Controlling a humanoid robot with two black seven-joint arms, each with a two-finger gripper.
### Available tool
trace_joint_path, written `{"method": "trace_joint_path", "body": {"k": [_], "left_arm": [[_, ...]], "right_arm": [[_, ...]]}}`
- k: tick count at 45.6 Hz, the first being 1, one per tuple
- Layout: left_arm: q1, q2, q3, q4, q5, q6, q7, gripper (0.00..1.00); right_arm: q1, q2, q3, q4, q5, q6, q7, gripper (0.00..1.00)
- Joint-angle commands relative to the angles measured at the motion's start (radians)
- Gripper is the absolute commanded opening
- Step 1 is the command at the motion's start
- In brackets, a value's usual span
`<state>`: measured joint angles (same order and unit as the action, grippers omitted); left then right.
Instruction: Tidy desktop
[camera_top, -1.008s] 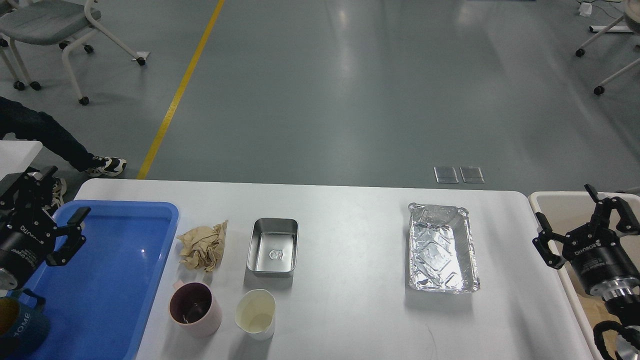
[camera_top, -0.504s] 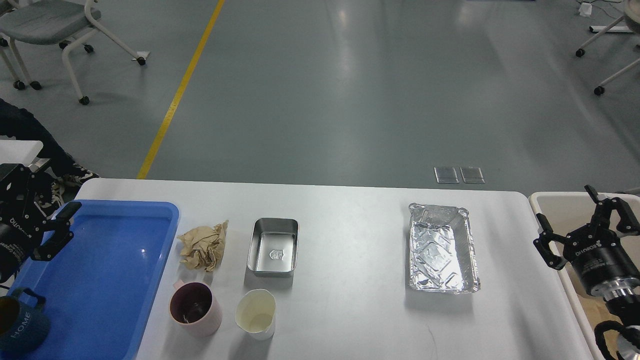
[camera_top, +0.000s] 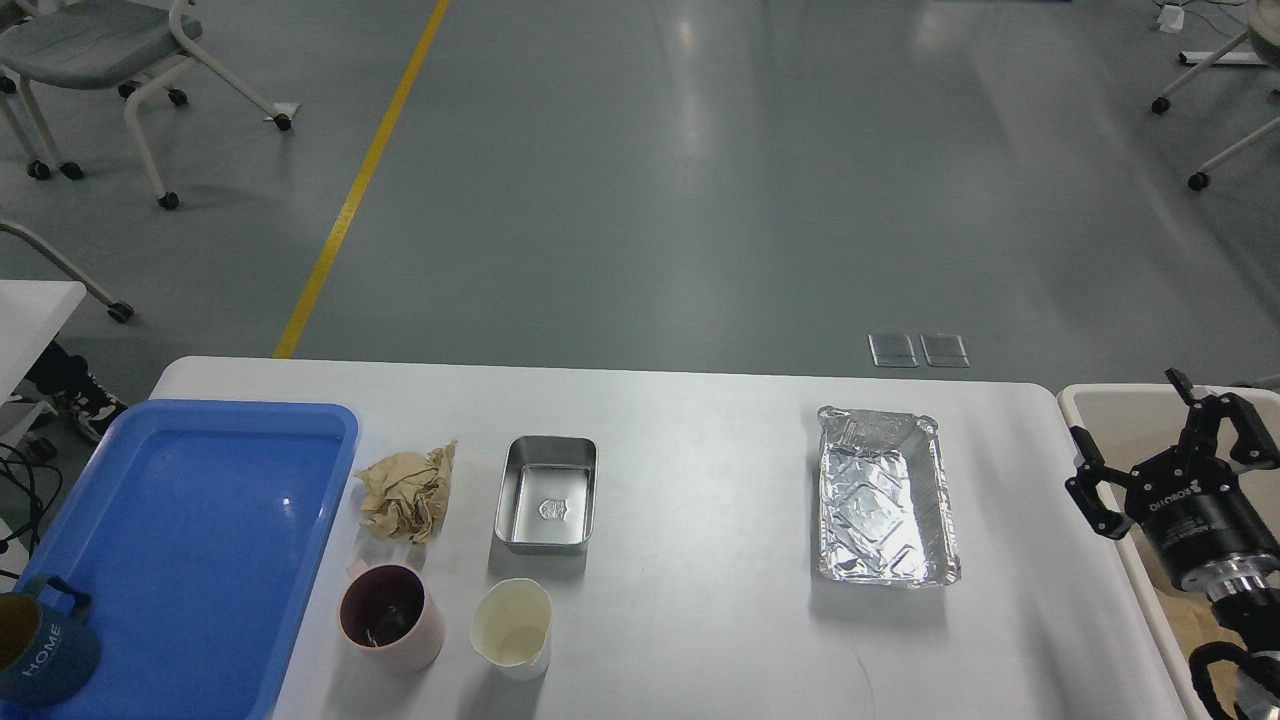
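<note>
The white desktop fills the lower part of the head view. On it lie a crumpled brown paper, a steel rectangular tin, a pink mug, a cream cup and a foil tray. A dark blue mug marked HOME stands in the blue tray at its near left corner. My right gripper is open and empty, over the beige bin's left edge, right of the desktop. My left gripper is out of view.
The beige bin stands off the desktop's right edge. Wheeled chairs stand on the grey floor beyond, and another white table corner and a person's shoe are at the left.
My left gripper has drawn back leftward from over the blue tray and left the view. The person at the left has shifted but is still partly in view. My right gripper has barely moved.
</note>
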<state>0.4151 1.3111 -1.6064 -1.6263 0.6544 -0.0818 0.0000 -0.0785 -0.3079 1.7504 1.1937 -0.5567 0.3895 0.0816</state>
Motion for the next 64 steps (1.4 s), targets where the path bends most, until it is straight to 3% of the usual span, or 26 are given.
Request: {"method": "trace_joint_path", "body": {"k": [1,20,37,42,51,55,64], "left_arm": [[0.001,0.005,-0.041,0.0,0.076,-0.015,0.0,0.95],[0.005,0.002,-0.043,0.002,0.08,-0.056,0.002,0.94],[-0.027,-0.001,0.163,-0.004,0.139,-0.081,0.005,0.94],[-0.09,-0.007,0.247,-0.003,0.148,-0.125,0.005,0.94],[-0.261,-0.045,0.41,0.069,0.211,-0.119,0.005,0.94],[-0.367,-0.101,0.505,0.17,0.248,-0.128,0.003,0.94],[-0.608,-0.285,0.781,0.275,0.421,-0.115,0.005,0.94]], "right_arm": [[-0.004,-0.011,0.005,0.0,0.0,-0.001,0.0,1.0],[0.002,-0.011,0.0,-0.002,0.001,-0.001,0.0,1.0],[-0.001,-0.008,-0.003,0.003,0.0,0.0,0.0,1.0],[-0.003,-0.007,-0.005,0.003,0.0,0.0,0.0,1.0],[-0.001,-0.005,-0.006,0.006,0.0,0.0,0.0,1.0],[-0.003,-0.005,-0.006,0.006,0.0,0.002,0.0,1.0],[-0.001,-0.002,-0.006,0.006,0.0,0.002,0.0,1.0]]}}
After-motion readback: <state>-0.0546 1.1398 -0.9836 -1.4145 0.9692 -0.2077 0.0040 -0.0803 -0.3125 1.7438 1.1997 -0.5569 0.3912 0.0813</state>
